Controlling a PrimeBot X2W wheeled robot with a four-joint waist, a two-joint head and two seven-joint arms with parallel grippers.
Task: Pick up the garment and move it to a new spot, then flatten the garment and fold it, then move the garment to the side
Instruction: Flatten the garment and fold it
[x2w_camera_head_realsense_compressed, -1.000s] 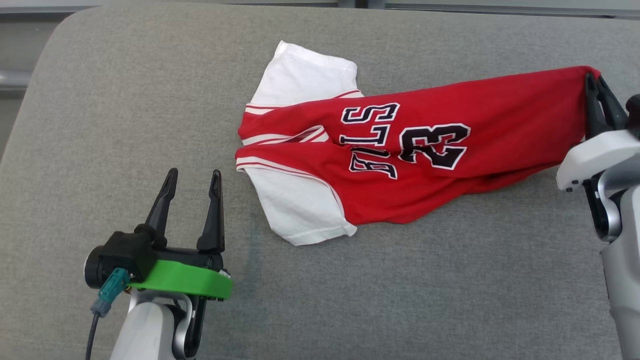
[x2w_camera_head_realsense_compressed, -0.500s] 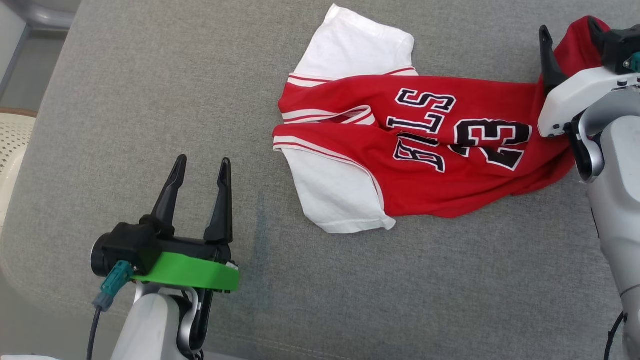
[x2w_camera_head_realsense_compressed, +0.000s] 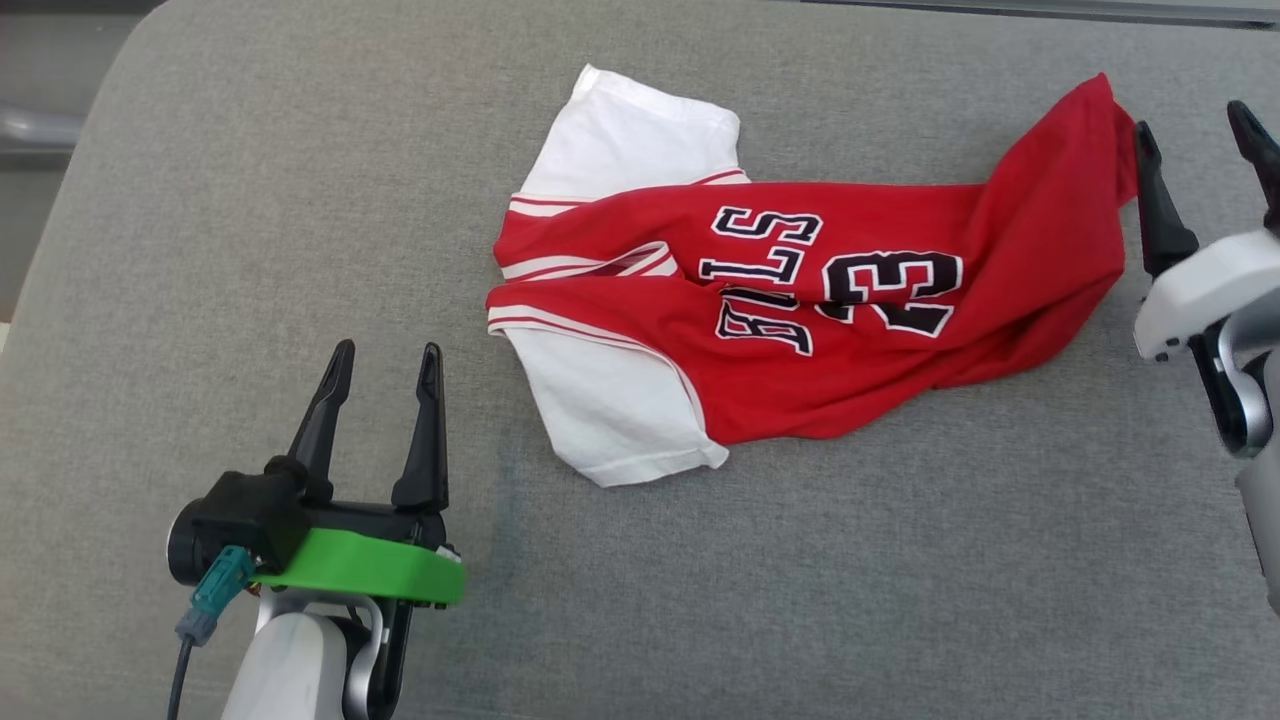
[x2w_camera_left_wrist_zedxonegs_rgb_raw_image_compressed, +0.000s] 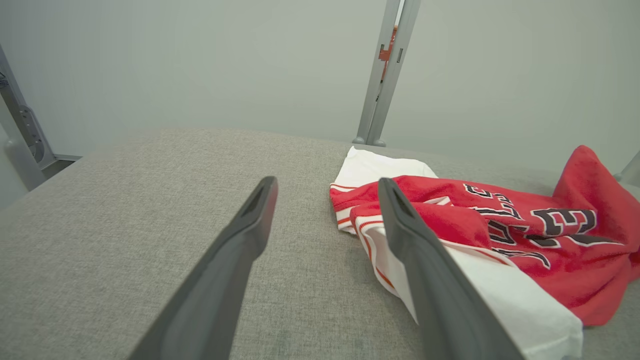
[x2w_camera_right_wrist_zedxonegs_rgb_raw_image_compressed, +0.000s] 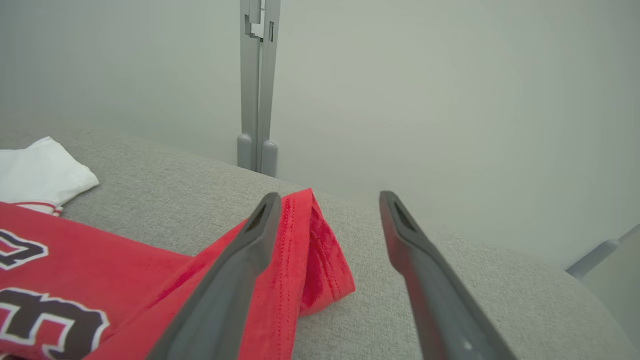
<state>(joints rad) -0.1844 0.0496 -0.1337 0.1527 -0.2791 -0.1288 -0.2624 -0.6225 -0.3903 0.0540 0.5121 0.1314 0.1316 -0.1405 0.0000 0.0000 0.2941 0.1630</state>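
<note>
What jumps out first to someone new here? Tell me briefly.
A red jersey with white sleeves and a black 23 lies rumpled in the middle of the grey padded surface. At its right end a corner of the hem stands up in a peak, with the right gripper open just beside it. The left gripper, also open, sits at the lower left, apart from the cloth.

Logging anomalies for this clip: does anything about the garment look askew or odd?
The jersey lies bunched and creased on the grey cushion, not flat; its red hem corner stands folded up beside the open right end effector.
</note>
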